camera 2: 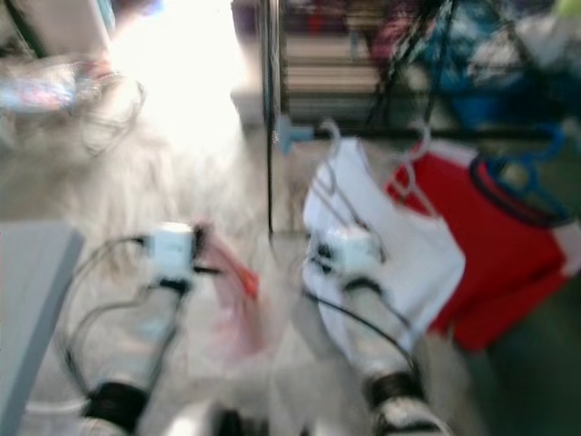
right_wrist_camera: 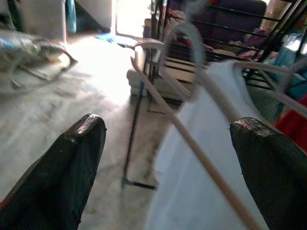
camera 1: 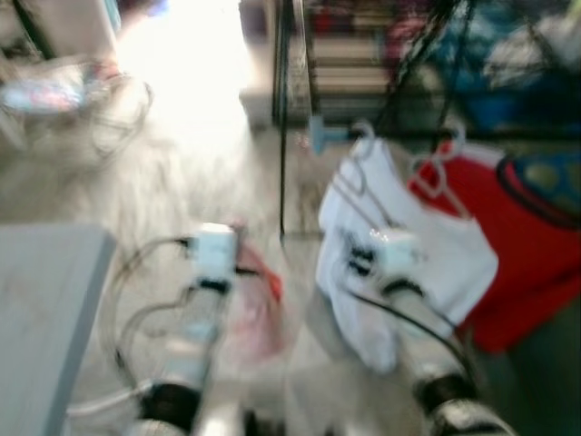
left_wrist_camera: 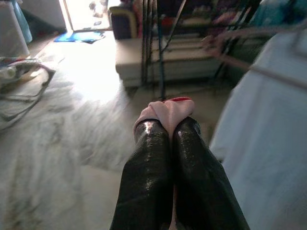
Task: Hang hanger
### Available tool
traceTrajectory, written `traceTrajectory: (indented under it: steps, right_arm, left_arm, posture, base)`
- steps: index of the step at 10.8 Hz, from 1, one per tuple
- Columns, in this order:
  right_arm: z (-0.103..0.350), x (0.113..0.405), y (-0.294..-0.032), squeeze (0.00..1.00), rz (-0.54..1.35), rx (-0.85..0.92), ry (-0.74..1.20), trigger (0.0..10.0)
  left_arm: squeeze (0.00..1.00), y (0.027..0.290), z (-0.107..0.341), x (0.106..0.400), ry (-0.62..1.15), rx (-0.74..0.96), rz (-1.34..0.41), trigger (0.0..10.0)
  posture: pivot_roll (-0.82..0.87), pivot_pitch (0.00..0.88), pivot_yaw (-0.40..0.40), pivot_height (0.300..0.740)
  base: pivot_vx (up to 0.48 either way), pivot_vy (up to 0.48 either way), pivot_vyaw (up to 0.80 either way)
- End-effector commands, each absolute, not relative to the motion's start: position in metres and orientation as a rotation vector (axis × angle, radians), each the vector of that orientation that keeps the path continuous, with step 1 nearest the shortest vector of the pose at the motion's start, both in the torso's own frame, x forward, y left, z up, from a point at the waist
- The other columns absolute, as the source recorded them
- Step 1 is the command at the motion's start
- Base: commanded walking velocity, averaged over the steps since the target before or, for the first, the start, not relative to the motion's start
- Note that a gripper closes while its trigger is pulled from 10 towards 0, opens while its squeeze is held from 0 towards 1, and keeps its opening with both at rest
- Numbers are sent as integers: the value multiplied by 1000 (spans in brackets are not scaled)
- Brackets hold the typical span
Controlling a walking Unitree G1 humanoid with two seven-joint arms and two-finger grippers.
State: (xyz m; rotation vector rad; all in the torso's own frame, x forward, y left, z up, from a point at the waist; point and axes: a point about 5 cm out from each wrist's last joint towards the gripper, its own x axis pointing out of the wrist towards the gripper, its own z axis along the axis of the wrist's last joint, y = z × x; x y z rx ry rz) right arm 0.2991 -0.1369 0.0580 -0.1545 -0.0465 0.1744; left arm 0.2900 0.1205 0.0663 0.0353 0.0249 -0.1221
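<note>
The white hanger (right_wrist_camera: 192, 139) carries a white shirt (camera 1: 427, 263) and sits on the robot's right, in front of a dark clothes rack (camera 1: 283, 118). In the right wrist view its hook (right_wrist_camera: 184, 52) curves upward and one pale arm runs as a long diagonal down between the jaws, the shirt draped beneath it. The head views are too blurred to fix the hanger's long axis more closely.

The right gripper (right_wrist_camera: 172, 163) has its jaws spread wide, one black finger (right_wrist_camera: 67, 167) on each side of the hanger arm and the shirt; I cannot tell whether either finger touches them. In the head views the right arm reaches up to the middle of the white shirt.

The left gripper (left_wrist_camera: 170, 139) has its jaws pressed together on a bunched piece of pale pink cloth (left_wrist_camera: 168, 112) with a red edge showing at its tip. In the head views this pink and red material hangs just beside the left wrist, its outline smeared by motion.

Next to the white shirt a red garment (camera 1: 508, 263) hangs on a second hanger, touching or overlapping the shirt's edge. Behind the rack lie heaped clothes, hard to make out. The marble floor (camera 1: 182, 182) is washed out by bright light. A grey tabletop (camera 1: 45, 309) is cut off at the left edge.
</note>
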Motion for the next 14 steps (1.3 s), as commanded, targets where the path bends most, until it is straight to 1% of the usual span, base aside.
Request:
traceTrajectory:
  steps: [1,5,7,9,10,12,14]
  right_arm:
    - [58,298,-148,0,150,-172,-37,10000]
    - [67,299,-144,0,182,-238,-95,10000]
    - [79,303,-146,0,155,-285,-149,10000]
    - [80,303,-152,0,127,-306,-149,10000]
    - [79,306,-158,0,144,-295,-115,10000]
    - [85,311,-166,0,154,-306,-118,10000]
    - [104,327,-177,0,177,-346,-148,10000]
  left_arm:
    - [0,113,74,291,-2,37,-137,10000]
    - [0,114,75,291,1,40,-137,10000]
    - [0,112,75,290,2,30,-151,10000]
    - [0,111,76,290,-3,24,-160,10000]
    - [0,111,75,290,10,29,-163,10000]
    - [0,109,72,288,26,36,-176,10000]
    - [0,109,73,291,30,42,-181,10000]
  posture:
    - [-3,155,-11,740]
    - [-1,159,-11,740]
    - [-5,162,-11,740]
    - [-7,166,-12,740]
    - [-13,173,-11,740]
    - [-19,177,-6,740]
    - [-22,178,0,740]
  base:
    - [0,0,0]
    - [0,0,0]
    - [0,0,0]
    - [0,0,0]
    - [0,0,0]
    - [0,0,0]
    - [0,0,0]
